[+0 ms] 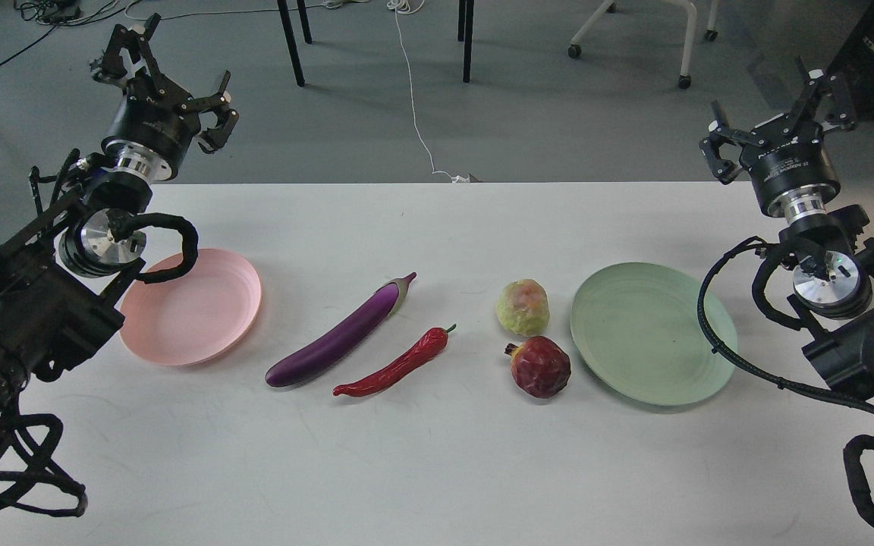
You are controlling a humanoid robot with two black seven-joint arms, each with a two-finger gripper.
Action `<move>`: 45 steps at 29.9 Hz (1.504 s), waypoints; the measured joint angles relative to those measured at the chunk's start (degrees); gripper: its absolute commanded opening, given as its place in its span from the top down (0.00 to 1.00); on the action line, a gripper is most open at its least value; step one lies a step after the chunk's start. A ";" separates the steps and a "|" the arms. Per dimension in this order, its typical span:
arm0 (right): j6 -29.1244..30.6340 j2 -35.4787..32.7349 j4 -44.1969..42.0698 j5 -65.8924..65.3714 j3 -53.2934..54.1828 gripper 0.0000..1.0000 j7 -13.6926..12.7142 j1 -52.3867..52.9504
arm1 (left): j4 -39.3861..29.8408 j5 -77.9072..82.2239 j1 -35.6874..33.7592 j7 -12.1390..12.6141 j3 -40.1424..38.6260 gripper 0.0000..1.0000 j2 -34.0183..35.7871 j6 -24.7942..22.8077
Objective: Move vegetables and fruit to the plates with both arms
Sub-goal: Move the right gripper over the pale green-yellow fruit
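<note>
A purple eggplant (342, 334) lies diagonally at the table's middle, with a red chili (395, 362) just right of it. Further right sit a bumpy yellow-green fruit (523, 306) and, in front of it, a dark red pomegranate (539, 367). The pink plate (202, 311) is at the left and holds nothing. The green plate (653, 341) at the right is bare too. My left gripper (168, 76) is raised beyond the table's far left edge, open and holding nothing. My right gripper (778, 106) is raised at the far right, open and holding nothing.
The white table (437, 470) spreads across the view. Beyond its far edge are grey floor, black table legs (293, 42), a white cable (414, 106) and a rolling chair base (634, 30). Both arms' cable loops hang beside the plates.
</note>
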 measured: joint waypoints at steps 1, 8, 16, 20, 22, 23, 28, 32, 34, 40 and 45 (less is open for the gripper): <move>0.00 0.00 -0.02 0.00 -0.01 0.01 0.00 -0.03 | 0.00 0.05 0.09 0.02 0.02 0.02 0.02 0.01; 0.00 -0.50 -0.21 -0.04 -0.41 0.01 0.00 0.42 | 0.01 0.47 1.62 0.57 0.37 0.02 0.66 0.13; 0.00 -3.36 -0.32 -0.14 -18.33 0.01 -0.12 10.30 | -0.07 0.67 2.02 0.93 0.49 0.02 0.95 0.03; 0.00 -3.80 -0.32 -0.68 -33.85 0.01 -0.02 18.46 | -0.52 0.97 2.09 1.98 2.04 0.02 1.86 -0.46; 0.00 -3.74 -0.31 -1.54 -42.36 0.01 0.00 22.73 | -0.58 1.01 2.10 2.19 2.94 0.02 2.47 -0.70; 0.00 -3.53 -0.29 -2.26 -47.27 0.01 -0.01 25.19 | -0.60 1.02 2.10 2.22 3.15 0.02 2.63 -0.80; 0.02 -0.29 -0.17 -4.53 -67.80 0.02 -0.19 36.91 | -0.63 1.07 2.06 2.25 3.44 0.02 2.94 -1.11; 0.02 4.43 1.11 -10.46 -82.77 0.03 -0.27 44.31 | -0.63 1.10 1.85 2.25 3.45 0.02 2.98 -1.70; 0.03 6.80 2.63 -15.11 -88.41 0.04 -0.22 46.50 | -0.63 1.10 1.85 2.25 3.50 0.02 2.98 -1.99; 0.03 13.29 7.09 -31.39 -102.58 0.04 -0.03 49.69 | -0.62 1.09 2.16 2.24 3.63 0.02 3.64 -3.33; 0.00 16.73 8.19 -34.31 -110.02 0.04 0.50 49.27 | -0.62 1.03 2.90 2.17 3.62 0.02 4.58 -5.18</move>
